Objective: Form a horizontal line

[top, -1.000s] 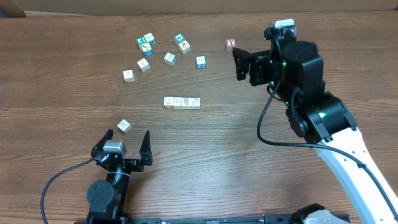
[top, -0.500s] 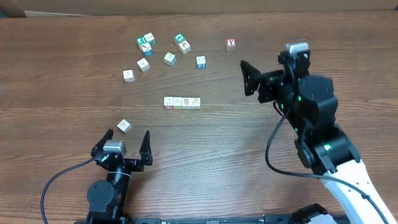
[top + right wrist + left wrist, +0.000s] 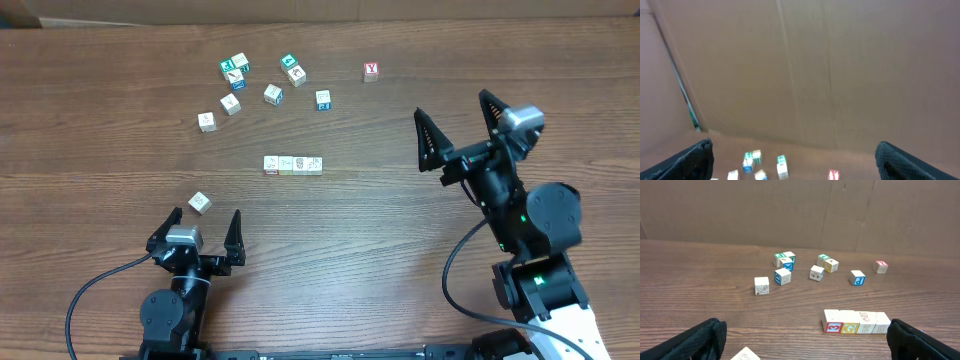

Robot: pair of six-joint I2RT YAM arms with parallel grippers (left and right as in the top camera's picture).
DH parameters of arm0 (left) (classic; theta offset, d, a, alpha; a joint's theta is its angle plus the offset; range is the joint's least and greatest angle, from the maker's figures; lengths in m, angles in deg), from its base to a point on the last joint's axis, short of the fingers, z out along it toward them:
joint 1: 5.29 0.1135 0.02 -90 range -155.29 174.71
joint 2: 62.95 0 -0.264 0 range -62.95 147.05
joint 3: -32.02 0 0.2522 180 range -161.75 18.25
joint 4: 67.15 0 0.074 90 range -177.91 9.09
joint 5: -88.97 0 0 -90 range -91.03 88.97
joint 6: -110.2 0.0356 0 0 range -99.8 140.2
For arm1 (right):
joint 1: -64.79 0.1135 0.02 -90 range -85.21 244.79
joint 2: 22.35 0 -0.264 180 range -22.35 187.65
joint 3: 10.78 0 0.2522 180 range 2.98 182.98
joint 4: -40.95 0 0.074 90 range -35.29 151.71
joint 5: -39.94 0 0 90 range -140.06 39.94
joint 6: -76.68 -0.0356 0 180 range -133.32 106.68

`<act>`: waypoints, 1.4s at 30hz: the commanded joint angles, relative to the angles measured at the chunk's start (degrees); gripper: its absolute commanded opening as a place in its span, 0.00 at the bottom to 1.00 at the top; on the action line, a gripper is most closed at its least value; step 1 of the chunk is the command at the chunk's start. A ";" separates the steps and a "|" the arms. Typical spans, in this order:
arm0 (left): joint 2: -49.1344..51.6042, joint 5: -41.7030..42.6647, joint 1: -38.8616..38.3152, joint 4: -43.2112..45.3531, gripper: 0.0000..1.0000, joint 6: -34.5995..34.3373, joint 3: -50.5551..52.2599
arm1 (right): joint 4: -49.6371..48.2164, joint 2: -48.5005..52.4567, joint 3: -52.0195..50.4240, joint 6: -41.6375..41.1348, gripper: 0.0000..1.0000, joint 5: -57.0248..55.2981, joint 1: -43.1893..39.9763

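Risk is seen mainly around the horizontal line (image 3: 293, 165), which is laid in the middle of the table (image 3: 100, 150), four cubes touching edge to edge. The left gripper (image 3: 206, 214) is held wide open and empty near the front edge, and a loose pale cube (image 3: 200, 203) is found just ahead of its fingers. The right gripper (image 3: 452, 105) is also spread wide with nothing held, well apart from the row. If another cube is pushed against the row's end too hard or at an angle, the row can probably be bent or scattered
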 commanded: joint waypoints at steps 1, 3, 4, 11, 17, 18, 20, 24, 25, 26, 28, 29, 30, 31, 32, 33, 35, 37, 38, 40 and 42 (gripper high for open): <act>-0.59 0.42 0.31 -0.09 1.00 1.01 0.17 | -2.49 -2.64 -1.53 0.24 1.00 2.03 -0.48; -0.59 0.44 0.31 -0.09 1.00 1.01 0.17 | -4.37 -4.02 -2.54 0.24 1.00 2.60 -0.48; -0.59 0.42 0.31 -0.11 1.00 1.01 0.17 | -5.31 -4.90 -3.19 0.24 1.00 2.82 -0.48; -0.59 0.44 0.31 -0.09 1.00 1.01 0.17 | -5.90 -9.84 -6.25 0.24 1.00 3.54 -1.20; -0.59 0.44 0.31 -0.09 1.00 1.01 0.17 | -6.05 -14.86 -9.64 0.24 1.00 7.54 -4.66; -0.59 0.44 0.31 -0.09 1.00 1.01 0.17 | -6.23 -15.78 -10.19 0.22 1.00 7.82 -5.09; -0.59 0.44 0.31 -0.09 0.99 1.01 0.17 | -6.51 -17.62 -11.23 0.24 1.00 7.91 -5.68; -0.59 0.44 0.31 -0.09 1.00 1.01 0.17 | -6.25 -22.08 -12.81 0.24 1.00 7.89 -6.10; -0.59 0.44 0.31 -0.09 1.00 1.01 0.17 | -6.23 -23.06 -13.09 0.24 1.00 7.89 -6.16; -0.59 0.44 0.31 -0.09 1.00 1.01 0.17 | -6.29 -24.57 -13.64 0.24 1.00 7.89 -6.27; -0.59 0.44 0.31 -0.09 0.99 1.01 0.17 | -6.32 -26.32 -14.51 0.24 1.00 7.87 -6.56; -0.59 0.44 0.31 -0.09 1.00 1.01 0.17 | -6.32 -27.34 -15.08 0.24 1.00 7.87 -6.71; -0.59 0.44 0.31 -0.09 1.00 1.01 0.17 | -6.51 -28.35 -15.76 0.22 1.00 7.89 -6.91; -0.59 0.44 0.31 -0.09 1.00 1.01 0.17 | -6.51 -29.18 -16.35 0.22 1.00 7.89 -7.04; -0.59 0.44 0.31 -0.09 1.00 1.01 0.17 | -6.49 -30.14 -16.98 0.22 1.00 7.89 -7.23; -0.59 0.44 0.31 -0.09 1.00 1.01 0.17 | -6.54 -30.99 -17.57 0.22 1.00 7.89 -7.39; -0.59 0.44 0.31 -0.09 1.00 1.01 0.17 | -8.04 -33.14 -19.39 0.22 1.00 7.89 -8.04; -0.59 0.44 0.31 -0.09 1.00 1.01 0.17 | -10.36 -34.67 -20.92 0.22 1.00 7.89 -8.55; -0.59 0.44 0.31 -0.09 1.00 1.01 0.17 | -11.30 -35.43 -21.51 0.22 1.00 7.91 -8.74; -0.59 0.44 0.31 -0.09 1.00 1.01 0.17 | -13.18 -37.33 -23.06 0.22 1.00 7.89 -9.07; -0.59 0.44 0.31 -0.09 1.00 1.01 0.17 | -14.29 -39.17 -24.59 0.22 1.00 7.89 -9.38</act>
